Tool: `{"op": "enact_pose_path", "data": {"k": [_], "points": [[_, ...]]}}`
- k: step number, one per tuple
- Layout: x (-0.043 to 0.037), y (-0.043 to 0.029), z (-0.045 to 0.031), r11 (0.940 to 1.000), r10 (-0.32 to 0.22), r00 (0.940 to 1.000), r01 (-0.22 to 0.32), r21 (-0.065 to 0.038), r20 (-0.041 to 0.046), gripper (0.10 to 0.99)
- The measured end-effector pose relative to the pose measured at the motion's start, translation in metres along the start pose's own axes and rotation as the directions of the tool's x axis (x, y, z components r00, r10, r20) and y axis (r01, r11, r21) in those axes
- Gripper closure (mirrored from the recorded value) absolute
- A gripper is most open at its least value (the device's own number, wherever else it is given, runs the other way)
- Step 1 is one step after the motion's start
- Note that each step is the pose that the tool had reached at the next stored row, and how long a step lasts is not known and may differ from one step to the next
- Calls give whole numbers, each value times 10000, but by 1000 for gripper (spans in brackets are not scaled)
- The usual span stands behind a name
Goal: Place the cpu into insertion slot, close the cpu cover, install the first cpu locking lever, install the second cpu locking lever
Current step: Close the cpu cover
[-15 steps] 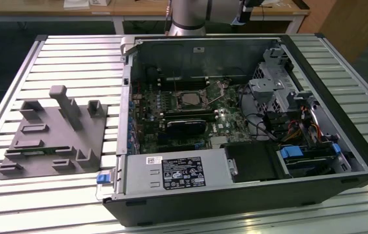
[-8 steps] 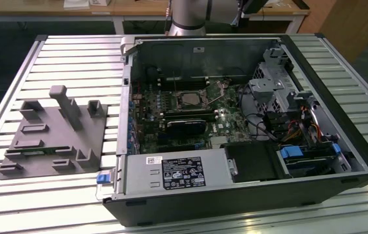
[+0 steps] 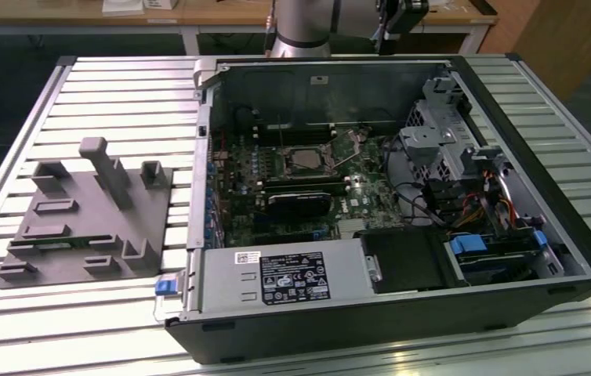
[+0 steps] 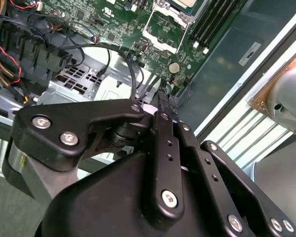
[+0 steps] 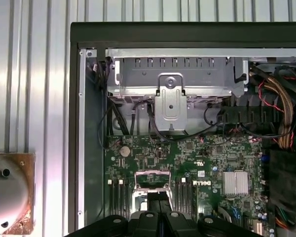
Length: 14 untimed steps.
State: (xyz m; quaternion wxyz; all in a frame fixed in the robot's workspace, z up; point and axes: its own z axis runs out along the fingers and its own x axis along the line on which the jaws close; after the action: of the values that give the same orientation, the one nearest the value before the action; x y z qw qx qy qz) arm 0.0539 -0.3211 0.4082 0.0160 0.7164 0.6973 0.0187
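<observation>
The insertion slot [image 3: 304,160] sits in the green board inside the open computer case, with a pale grey centre and a silvery rim. The cpu cover [image 5: 152,179] stands swung open beside it, a thin silvery frame with the board showing through its cut-out; it is also in the second wrist view [image 4: 163,29]. A pale patch lies in the slot [image 4: 181,3] at the picture's edge; I cannot tell whether that is the cpu. My gripper [image 3: 395,25] hangs high above the case's far wall, well clear of the slot. Its black fingers [image 5: 147,217] are together, with nothing visible between them.
The black case [image 3: 546,227] lies on a slatted metal table [image 3: 117,94]. A metal drive cage [image 5: 172,74] and bundled cables [image 5: 281,108] border the board. A grey moulded fixture [image 3: 86,219] stands at the exterior view's left. The power supply [image 3: 285,278] fills the case's near side.
</observation>
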Motion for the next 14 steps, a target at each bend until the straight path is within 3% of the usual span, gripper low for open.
{"op": "enact_pose_path", "data": {"k": [14], "points": [[-2, -12, 255, 10000, 0, 10000, 0, 55, 2, 980]]}}
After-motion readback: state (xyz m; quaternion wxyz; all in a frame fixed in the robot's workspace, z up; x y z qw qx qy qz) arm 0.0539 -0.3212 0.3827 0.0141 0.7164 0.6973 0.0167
